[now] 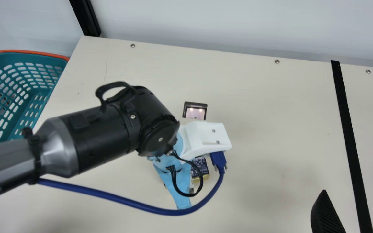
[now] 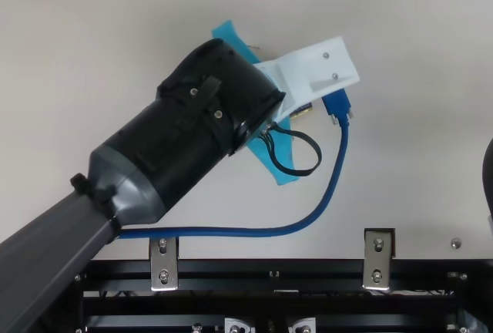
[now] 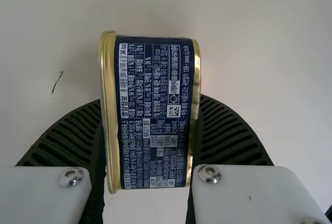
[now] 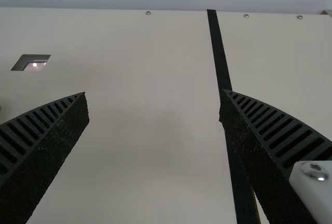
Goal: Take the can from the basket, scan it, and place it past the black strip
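My left gripper (image 1: 186, 181) is over the middle of the table in the main view, mostly hidden by its blue and white mount. It is shut on a dark blue can with gold rims (image 1: 200, 168). In the left wrist view the can (image 3: 155, 115) stands between the ribbed fingers of the left gripper (image 3: 150, 130), its printed side facing the camera. The right gripper (image 1: 358, 210) is open at the main view's lower right; in the right wrist view the right gripper (image 4: 153, 97) has nothing between its fingers. The scanner window (image 1: 195, 111) glows just beyond the left gripper. The black strip (image 1: 350, 136) runs along the right.
The teal basket (image 1: 37, 106) with an orange rim is at the left table edge; small dark items show through its mesh. A blue cable (image 1: 125, 203) loops from the left wrist across the near part of the table. A wall (image 1: 238, 26) rises behind the table.
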Robot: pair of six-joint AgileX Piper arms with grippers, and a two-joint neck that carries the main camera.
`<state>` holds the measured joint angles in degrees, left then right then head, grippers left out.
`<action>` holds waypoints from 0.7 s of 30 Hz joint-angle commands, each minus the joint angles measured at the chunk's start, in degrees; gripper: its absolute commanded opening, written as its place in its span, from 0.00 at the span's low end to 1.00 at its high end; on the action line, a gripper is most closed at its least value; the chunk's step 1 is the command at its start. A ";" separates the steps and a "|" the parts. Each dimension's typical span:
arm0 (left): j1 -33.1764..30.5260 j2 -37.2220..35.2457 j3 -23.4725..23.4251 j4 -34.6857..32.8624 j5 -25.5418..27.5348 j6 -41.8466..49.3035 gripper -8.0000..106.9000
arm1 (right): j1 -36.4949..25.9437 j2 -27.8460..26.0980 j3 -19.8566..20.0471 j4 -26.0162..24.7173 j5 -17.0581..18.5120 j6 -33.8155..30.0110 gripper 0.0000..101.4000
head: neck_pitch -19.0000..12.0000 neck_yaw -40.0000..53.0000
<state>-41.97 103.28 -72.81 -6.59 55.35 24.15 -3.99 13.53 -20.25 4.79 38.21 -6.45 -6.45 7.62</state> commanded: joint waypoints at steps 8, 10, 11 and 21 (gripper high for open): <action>-0.16 0.89 0.52 -1.51 -0.69 1.12 0.16 | 0.00 0.00 0.00 0.00 0.00 0.00 1.00 | -0.64 0.33; -0.16 0.91 0.69 -1.79 -0.91 1.23 0.16 | 0.00 0.00 0.00 0.00 0.00 0.00 1.00 | -0.64 0.33; -0.14 0.92 0.81 -1.91 -1.04 1.32 0.16 | 0.00 0.00 0.00 0.00 0.00 0.00 1.00 | -0.64 0.33; 0.74 0.10 2.26 -4.07 -1.22 1.65 0.85 | 0.00 0.00 0.00 0.00 0.00 0.00 1.00 | -0.64 0.33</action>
<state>-41.43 103.60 -70.71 -10.27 53.69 26.01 -3.99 13.53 -20.25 4.79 38.21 -6.45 -6.45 7.62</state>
